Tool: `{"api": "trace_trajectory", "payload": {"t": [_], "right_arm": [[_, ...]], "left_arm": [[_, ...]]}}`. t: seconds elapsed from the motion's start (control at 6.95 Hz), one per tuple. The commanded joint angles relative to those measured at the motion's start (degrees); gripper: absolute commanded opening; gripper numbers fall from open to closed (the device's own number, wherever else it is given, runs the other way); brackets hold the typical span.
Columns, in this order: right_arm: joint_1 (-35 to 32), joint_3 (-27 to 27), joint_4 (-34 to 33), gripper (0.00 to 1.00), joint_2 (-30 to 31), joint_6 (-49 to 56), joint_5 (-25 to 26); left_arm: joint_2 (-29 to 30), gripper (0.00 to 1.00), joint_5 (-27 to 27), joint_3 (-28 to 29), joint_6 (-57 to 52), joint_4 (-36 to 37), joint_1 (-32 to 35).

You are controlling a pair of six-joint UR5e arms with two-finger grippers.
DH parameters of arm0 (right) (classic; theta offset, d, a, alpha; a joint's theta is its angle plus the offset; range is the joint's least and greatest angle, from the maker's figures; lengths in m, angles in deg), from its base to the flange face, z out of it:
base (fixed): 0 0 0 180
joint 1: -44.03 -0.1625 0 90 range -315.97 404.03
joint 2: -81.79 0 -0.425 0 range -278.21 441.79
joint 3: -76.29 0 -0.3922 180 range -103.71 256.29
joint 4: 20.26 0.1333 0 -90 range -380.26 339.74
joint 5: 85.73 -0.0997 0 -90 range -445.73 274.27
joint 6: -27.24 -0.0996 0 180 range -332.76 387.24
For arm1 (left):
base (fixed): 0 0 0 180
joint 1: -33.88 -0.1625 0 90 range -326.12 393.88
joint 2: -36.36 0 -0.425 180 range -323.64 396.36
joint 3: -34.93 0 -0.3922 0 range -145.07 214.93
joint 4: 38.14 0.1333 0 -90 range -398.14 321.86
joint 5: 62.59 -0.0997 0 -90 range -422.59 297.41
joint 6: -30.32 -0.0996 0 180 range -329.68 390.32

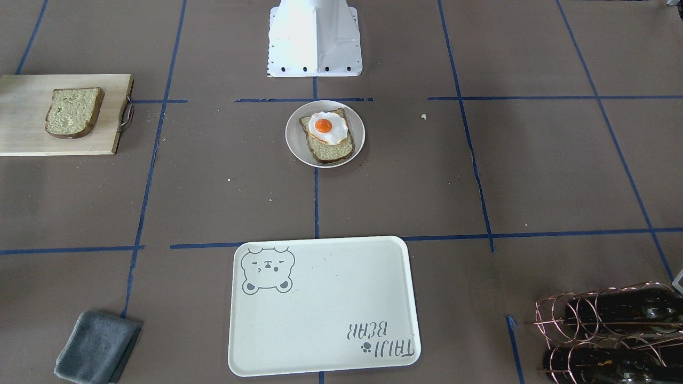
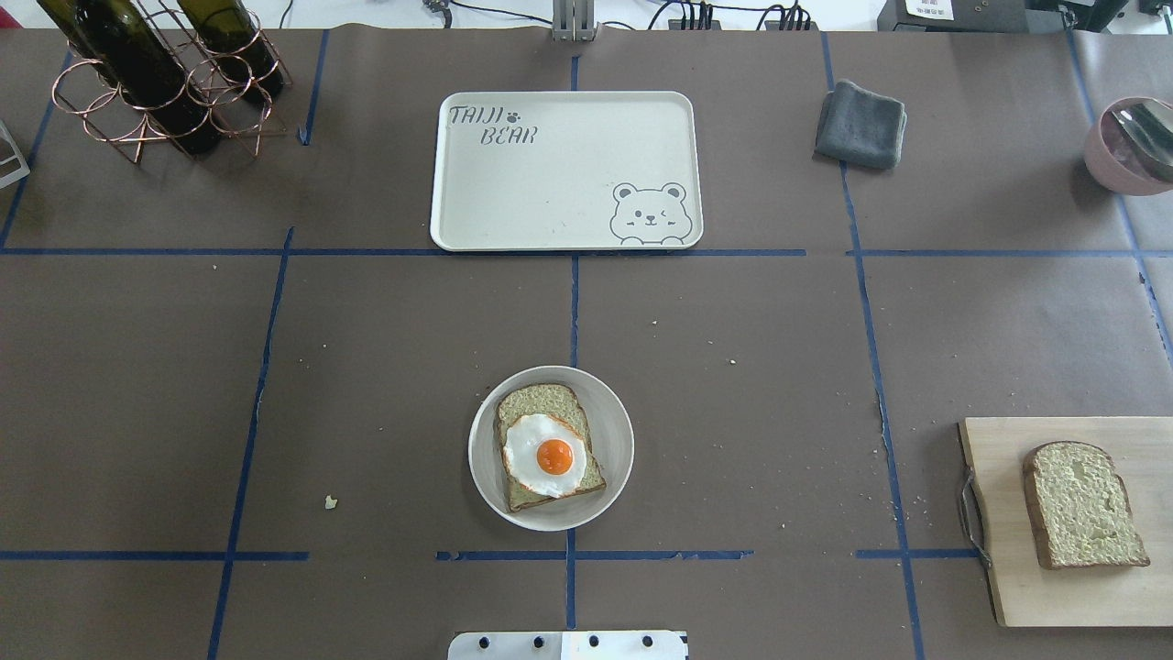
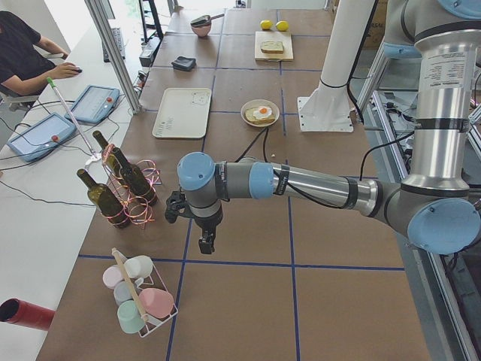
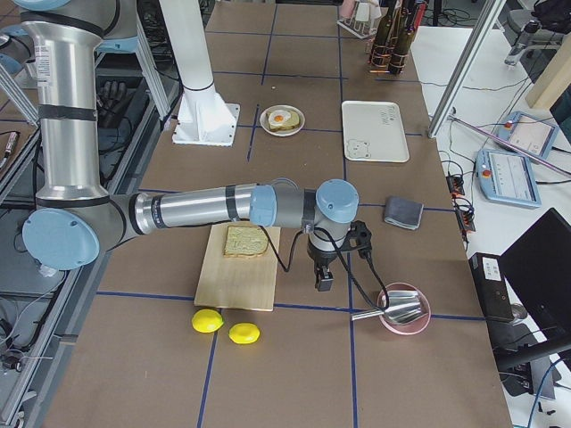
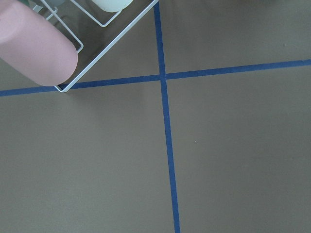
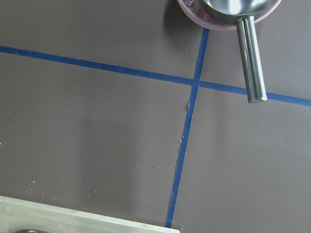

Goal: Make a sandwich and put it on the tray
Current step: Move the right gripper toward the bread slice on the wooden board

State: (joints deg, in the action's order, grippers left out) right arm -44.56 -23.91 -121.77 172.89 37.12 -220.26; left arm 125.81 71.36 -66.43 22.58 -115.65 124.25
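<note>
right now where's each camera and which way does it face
Front-facing: across the table, steeply down on the tray; robot base at top.
Overhead: behind the robot, forward and down; base edge at bottom; shares tray and egg-topped bread with front-facing.
Exterior left: table's left end, along it; left arm, left gripper near.
Exterior right: opposite end; right arm, right gripper by cutting board.
Left wrist: straight down on pink cup; no fingers.
Right wrist: straight down on ladle; no fingers.
</note>
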Motion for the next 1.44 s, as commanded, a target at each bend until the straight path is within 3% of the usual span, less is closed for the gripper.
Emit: {"api": "trace_trajectory", "payload": {"t": [0.0,0.58,0.86,1.15,1.29], "right_arm": [[0.0,0.18,0.0,1.0,0.13,-0.12,-0.2],[0.09,0.0,0.7,1.0,-0.48,-0.21,-0.38],[0.26,0.7,9.19,1.0,2.31,-0.21,-5.19],[6.03,0.44,14.82,1.0,3.46,-1.51,-11.61],[9.98,-0.78,19.29,1.0,4.69,-11.79,-11.81]], "left_arm": [[-0.32,1.0,0.96,-2.76,0.09,0.26,0.06],[-0.07,1.0,1.49,-1.04,-0.08,-0.61,-0.2],[-0.41,1.0,4.98,0.28,0.0,-4.89,-0.2],[-0.86,1.0,8.43,-0.15,-0.26,-7.64,-0.46],[-0.94,1.0,8.53,-0.06,0.09,-9.22,-0.46]]}}
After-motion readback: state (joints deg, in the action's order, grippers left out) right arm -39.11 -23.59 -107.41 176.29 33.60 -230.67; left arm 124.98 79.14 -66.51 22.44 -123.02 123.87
